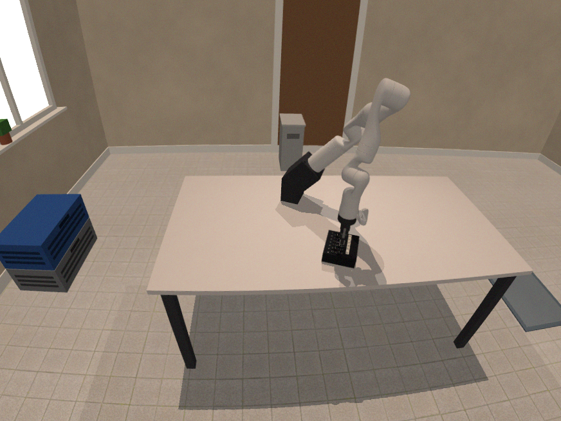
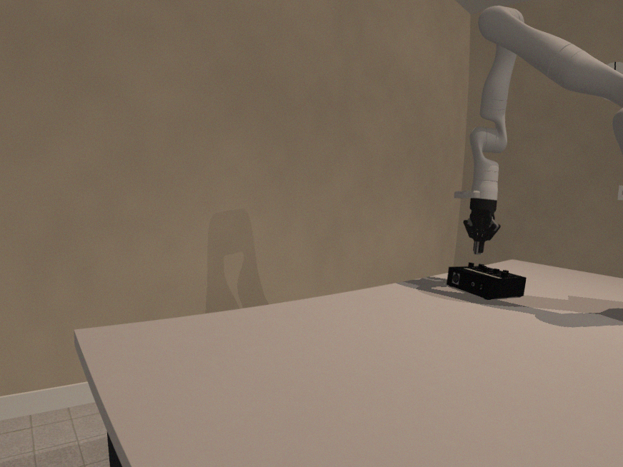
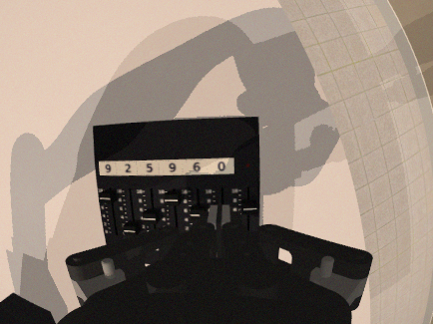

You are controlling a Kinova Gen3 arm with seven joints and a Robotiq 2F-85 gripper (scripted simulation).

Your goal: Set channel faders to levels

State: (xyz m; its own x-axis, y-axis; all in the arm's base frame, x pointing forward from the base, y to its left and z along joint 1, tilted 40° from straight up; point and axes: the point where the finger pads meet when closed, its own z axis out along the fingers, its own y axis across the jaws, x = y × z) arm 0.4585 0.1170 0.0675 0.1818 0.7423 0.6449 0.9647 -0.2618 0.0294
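Note:
The black lighting desk (image 1: 332,261) (image 2: 504,285) (image 3: 175,142) stands flat on the table. Its tape (image 3: 161,167) reads 9, 2, 5, 9, 6, 0. In the wrist view the first cap (image 3: 106,196) and fourth cap (image 3: 172,199) stand high, the second cap (image 3: 131,229) low, the third cap (image 3: 150,217) near mid-scale, the fifth cap (image 3: 198,213) a little above it. The sixth cap is hidden behind my fingers. The master cap (image 3: 249,208) stands above mid-slot. My gripper (image 1: 344,237) (image 2: 478,253) (image 3: 220,217) is shut and empty, above the sixth channel's slot, clear of the desk.
The table (image 1: 224,238) (image 2: 311,384) carries the desk near its front edge and the arm's black base (image 1: 296,182) farther back. Blue and grey crates (image 1: 46,217) stand on the floor at the left. A grey bin (image 1: 291,142) stands behind the table.

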